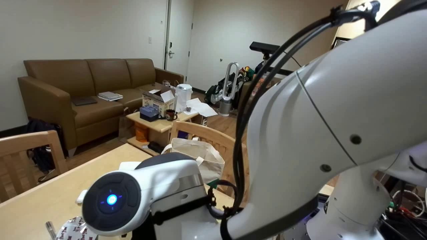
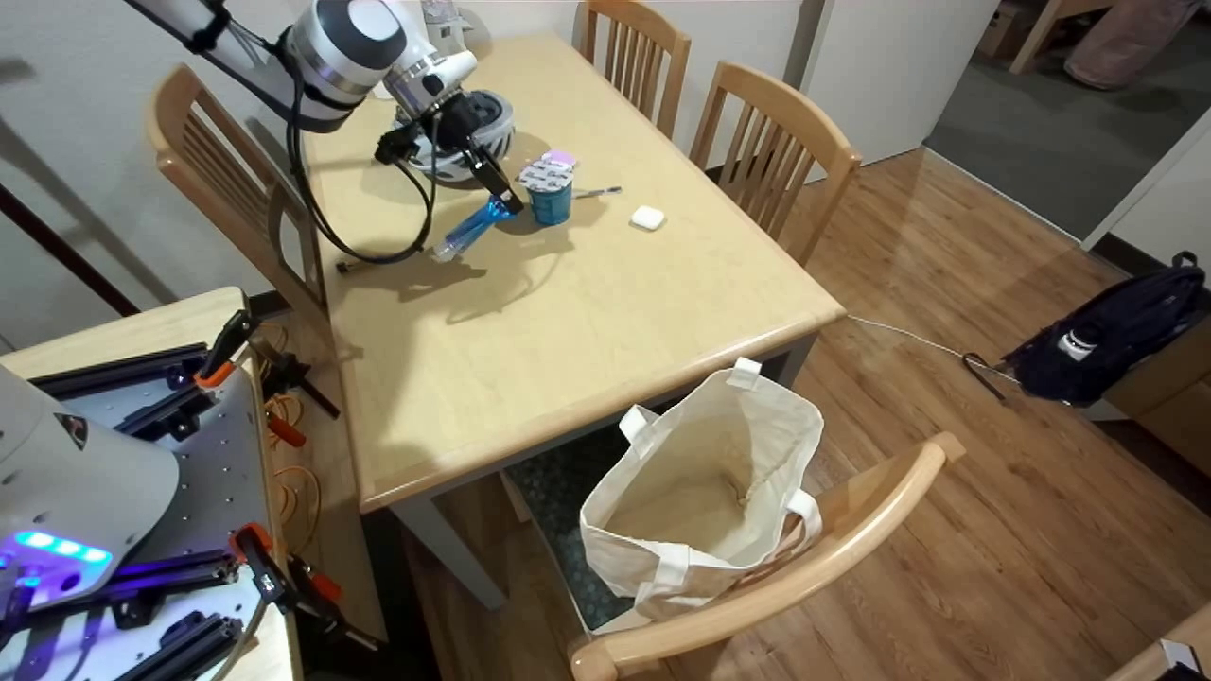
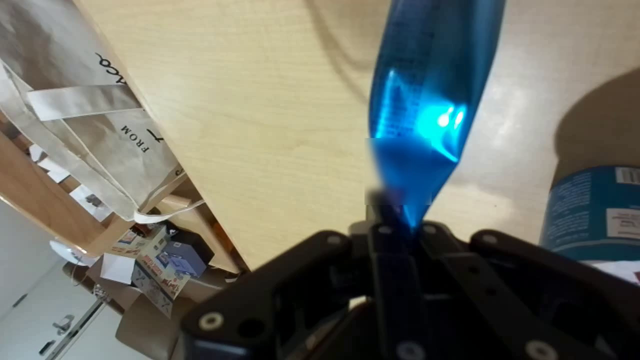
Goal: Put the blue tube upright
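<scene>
in an exterior view the tube (image 2: 472, 228) is tilted in the jaws over the tabletop (image 2: 615, 317), can't tell if its low end touches. cup (image 2: 551, 202) stands just right of the jaws, with a stick (image 2: 600, 192) poking out rightward from behind it, then a case (image 2: 648, 218) farther right. helmet (image 2: 499, 123) is behind the jaws, partly hidden. tote bag (image 2: 695, 482) is on the chair (image 2: 851, 544) at the near end, two more chairs (image 2: 793, 106) are along the right side, and there's a backpack (image 2: 1083, 336) on the floor (image 2: 1022, 492) way off right.
</scene>
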{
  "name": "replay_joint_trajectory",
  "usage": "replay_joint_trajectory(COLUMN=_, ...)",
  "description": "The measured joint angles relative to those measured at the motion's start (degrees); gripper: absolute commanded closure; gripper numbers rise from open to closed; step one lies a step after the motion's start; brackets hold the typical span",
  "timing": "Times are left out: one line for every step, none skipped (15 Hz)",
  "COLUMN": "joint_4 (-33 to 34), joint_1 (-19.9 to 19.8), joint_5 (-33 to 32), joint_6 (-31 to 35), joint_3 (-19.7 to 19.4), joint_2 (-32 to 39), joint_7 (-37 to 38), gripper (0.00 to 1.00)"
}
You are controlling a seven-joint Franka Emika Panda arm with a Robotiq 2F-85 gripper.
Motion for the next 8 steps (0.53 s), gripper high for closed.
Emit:
replay_joint_trajectory(joint_4=0.5, joint_1=0.0, joint_5=-1.1, joint_6=-1.4, joint_3=0.0, joint_2=0.1, joint_7=0.8, gripper=1.0)
replay_joint_trajectory(joint_4=0.8, joint_1=0.5, joint_5=-2.9, joint_6=-2.7, joint_3=0.0, joint_2=0.3, joint_7=2.6, gripper=1.0)
replay_joint_trajectory(joint_4=0.9, joint_1=1.3, joint_5=-5.1, joint_6=-4.1, joint_3=0.0, joint_2=0.7, joint_7=4.7, gripper=1.0)
replay_joint_trajectory(joint_4=1.1, joint_1=2.4, joint_5=-7.4, joint_6=-5.8, joint_3=0.0, joint_2=1.3, joint_7=7.4, gripper=0.98)
replay_joint_trajectory(joint_4=1.2, joint_1=3.2, joint_5=-8.8, joint_6=-7.3, joint_3=0.3, joint_2=2.0, joint_7=9.6, gripper=0.98)
replay_joint_trajectory(joint_4=1.4, joint_1=3.8, joint_5=-9.2, joint_6=-8.3, joint_3=0.9, joint_2=2.5, joint_7=10.8, gripper=0.98)
replay_joint_trajectory(joint_4=1.5, joint_1=4.3, joint_5=-9.2, joint_6=-8.6, joint_3=1.1, joint_2=3.1, joint_7=11.4, gripper=1.0)
replay_joint_trajectory(joint_4=1.6, joint_1=4.5, joint_5=-9.2, joint_6=-8.7, joint_3=1.1, joint_2=3.4, joint_7=11.5, gripper=1.0)
